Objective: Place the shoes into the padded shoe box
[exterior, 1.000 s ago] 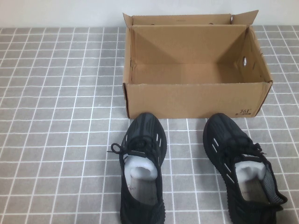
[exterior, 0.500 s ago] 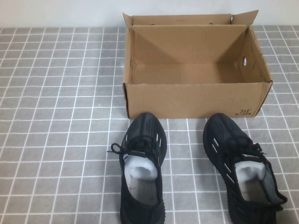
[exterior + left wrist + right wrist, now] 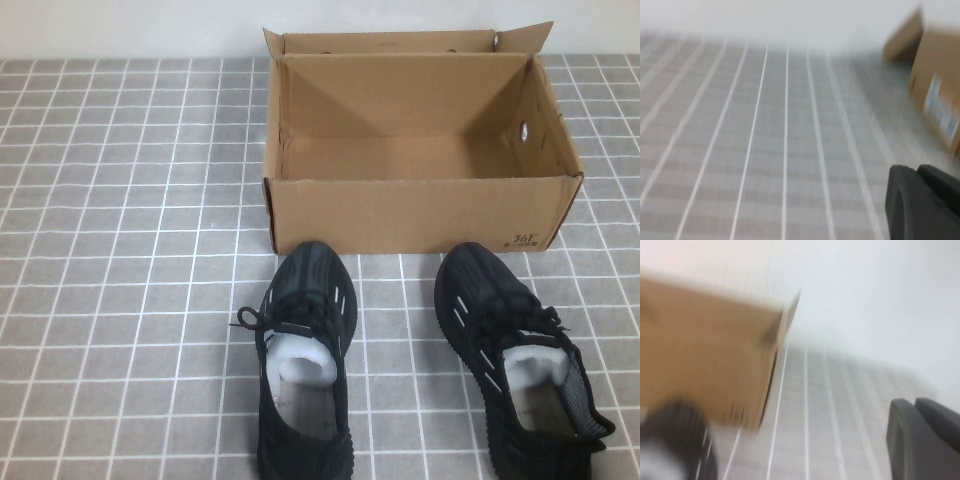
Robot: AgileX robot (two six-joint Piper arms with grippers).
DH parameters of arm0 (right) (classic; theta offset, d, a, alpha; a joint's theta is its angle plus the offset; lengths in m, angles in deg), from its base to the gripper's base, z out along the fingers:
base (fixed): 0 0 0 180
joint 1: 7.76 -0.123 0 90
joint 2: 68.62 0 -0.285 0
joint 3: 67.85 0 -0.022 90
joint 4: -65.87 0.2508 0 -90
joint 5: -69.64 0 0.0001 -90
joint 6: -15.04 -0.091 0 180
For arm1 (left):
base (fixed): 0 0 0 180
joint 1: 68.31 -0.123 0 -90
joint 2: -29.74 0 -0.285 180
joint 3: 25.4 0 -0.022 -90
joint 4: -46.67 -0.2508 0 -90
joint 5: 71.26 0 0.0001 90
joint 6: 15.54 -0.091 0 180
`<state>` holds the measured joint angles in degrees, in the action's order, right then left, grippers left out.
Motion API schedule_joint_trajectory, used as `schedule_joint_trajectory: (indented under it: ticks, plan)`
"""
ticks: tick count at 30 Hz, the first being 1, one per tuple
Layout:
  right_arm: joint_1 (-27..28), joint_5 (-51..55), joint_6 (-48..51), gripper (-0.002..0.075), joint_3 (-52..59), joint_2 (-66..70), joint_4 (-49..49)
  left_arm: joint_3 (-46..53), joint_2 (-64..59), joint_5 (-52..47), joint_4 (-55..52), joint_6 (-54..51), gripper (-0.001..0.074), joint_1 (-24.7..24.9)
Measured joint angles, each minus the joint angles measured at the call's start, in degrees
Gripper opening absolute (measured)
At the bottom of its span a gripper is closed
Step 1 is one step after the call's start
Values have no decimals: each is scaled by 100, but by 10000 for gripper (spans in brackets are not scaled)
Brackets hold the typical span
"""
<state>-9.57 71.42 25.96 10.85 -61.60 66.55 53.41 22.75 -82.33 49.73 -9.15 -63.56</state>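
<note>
Your box (image 3: 420, 150) sits open at the far side of the grey tiled table (image 3: 130, 250), against the pale wall (image 3: 130, 25). Its flaps stand up along the back edge, its inside is bare cardboard, and a small dark printed mark shows on the front right corner.

You have 2 shoes on the table in front of the box, toes pointing at it. The left shoe (image 3: 303, 365) lies just off the box's front wall, near its left half, with white paper stuffing showing in the opening. The right shoe (image 3: 520, 360) lies near the front right corner, angled a little outward, its grey-white lining and paper visible. The 2 shoes are well apart from each other, and neither is in the box.

Neither arm shows in the high view. In the left wrist view, only a dark part of the left gripper (image 3: 922, 202) appears over the tiles, with the box off to one side. In the right wrist view, a dark part of the right gripper (image 3: 922, 437) appears over the tiles near the box's corner, with a shoe blurred beside it. You cannot tell from either view how the 2 pincers stand.
</note>
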Motion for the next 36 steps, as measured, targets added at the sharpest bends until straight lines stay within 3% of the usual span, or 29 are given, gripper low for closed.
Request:
schedule_joint_trajectory:
  ticks: [6,14,19,27,30,36]
  plan:
    - [0,-1200,0,-8,0,0,79,0,0,1283,283,0,0,0]
    - [0,-1489,-57,-8,0,0,142,0,0,1636,194,-449,0,0]
    - [0,-2301,-734,-8,0,0,164,0,0,1987,185,-472,0,0]
    - [0,-4532,-1466,-8,-20,-10,253,0,0,4854,185,436,0,0]
    - [0,-4599,-1867,-8,-274,-10,509,-133,0,5338,185,810,0,0]
    - [0,-3600,-2408,-8,-1331,-10,817,-1115,4,4479,-92,991,0,0]
